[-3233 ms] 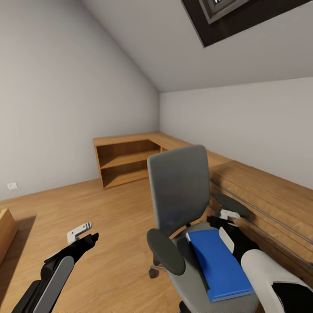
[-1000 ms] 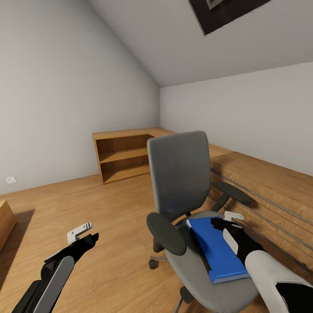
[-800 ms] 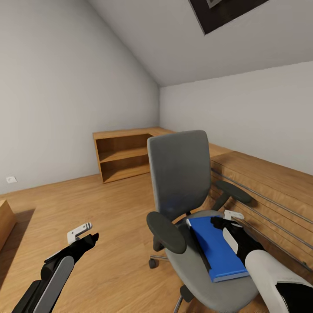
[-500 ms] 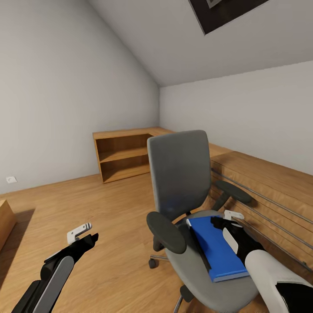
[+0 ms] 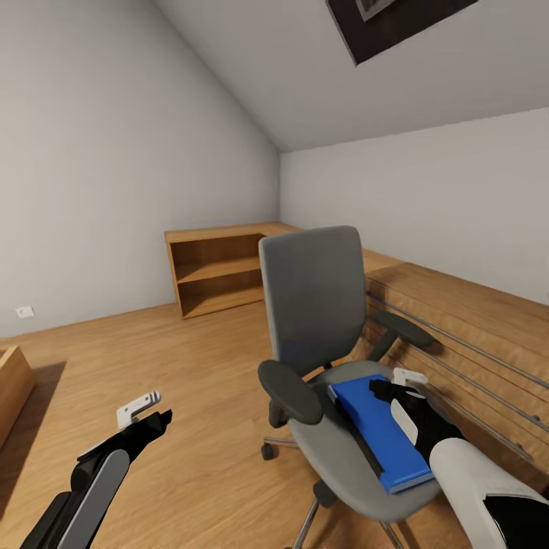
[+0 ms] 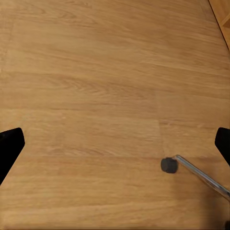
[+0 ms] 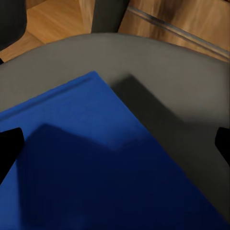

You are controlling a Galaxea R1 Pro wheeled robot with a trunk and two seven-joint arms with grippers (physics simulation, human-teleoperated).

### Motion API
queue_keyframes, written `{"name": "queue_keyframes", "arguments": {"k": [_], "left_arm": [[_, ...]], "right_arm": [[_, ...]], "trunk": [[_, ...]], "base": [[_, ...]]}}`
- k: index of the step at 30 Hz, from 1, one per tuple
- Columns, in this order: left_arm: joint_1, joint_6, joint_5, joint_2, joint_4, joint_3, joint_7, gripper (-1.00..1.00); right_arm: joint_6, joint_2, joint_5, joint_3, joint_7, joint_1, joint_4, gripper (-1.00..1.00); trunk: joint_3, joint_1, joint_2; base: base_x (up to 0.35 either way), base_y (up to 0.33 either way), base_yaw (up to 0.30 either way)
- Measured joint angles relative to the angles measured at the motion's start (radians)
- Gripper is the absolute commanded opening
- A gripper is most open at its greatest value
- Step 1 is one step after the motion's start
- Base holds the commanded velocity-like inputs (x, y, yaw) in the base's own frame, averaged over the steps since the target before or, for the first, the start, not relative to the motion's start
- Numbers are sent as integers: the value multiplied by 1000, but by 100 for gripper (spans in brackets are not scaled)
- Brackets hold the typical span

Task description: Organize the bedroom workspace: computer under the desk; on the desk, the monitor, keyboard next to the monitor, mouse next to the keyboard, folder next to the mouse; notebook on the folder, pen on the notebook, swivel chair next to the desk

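**Right gripper held open over a blue folder on an office chair**

An attic bedroom is shown, with a sloped grey-white ceiling, a skylight (image 5: 396,23) at the top and a light wood floor (image 5: 152,358). A swivel chair (image 5: 313,297) with a grey seat and tall grey back is seen right of centre, its black armrests out to either side. A bright blue folder (image 5: 377,431) is laid flat on the seat, its dark spine along the left edge.

The right gripper (image 5: 400,389) is held just above the far end of the folder. In the right wrist view the folder (image 7: 91,167) is seen close below, with the two black fingertips (image 7: 9,143) spread wide apart at the picture's edges and nothing between them; whether they touch the folder cannot be told. A shadow is cast on the blue cover and on the grey seat (image 7: 182,96).

The left gripper (image 5: 149,412) is held over bare floor at the near left, well apart from the chair. In the left wrist view its fingertips (image 6: 9,143) are likewise spread wide, and one black castor (image 6: 168,165) on a chrome leg of the chair base is seen on the floor beneath.

Low open wooden shelving (image 5: 217,278) is set against the far wall, and a light wooden chest (image 5: 473,328) with long bar handles runs along the right wall, just beside the chair.
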Motion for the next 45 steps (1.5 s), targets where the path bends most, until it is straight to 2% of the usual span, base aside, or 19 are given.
{"name": "queue_keyframes", "arguments": {"k": [26, 45], "left_arm": [[0, 0, 1, 1, 0, 0, 0, 100], [0, 0, 1, 2, 0, 0, 0, 100]], "right_arm": [[0, 0, 3, -1, -2, 0, 0, 100], [-1, 0, 0, 0, -2, 0, 2, 100]], "trunk": [[0, 0, 0], [0, 0, 0]], "base": [[-129, 0, 0], [-12, 0, 0]]}}
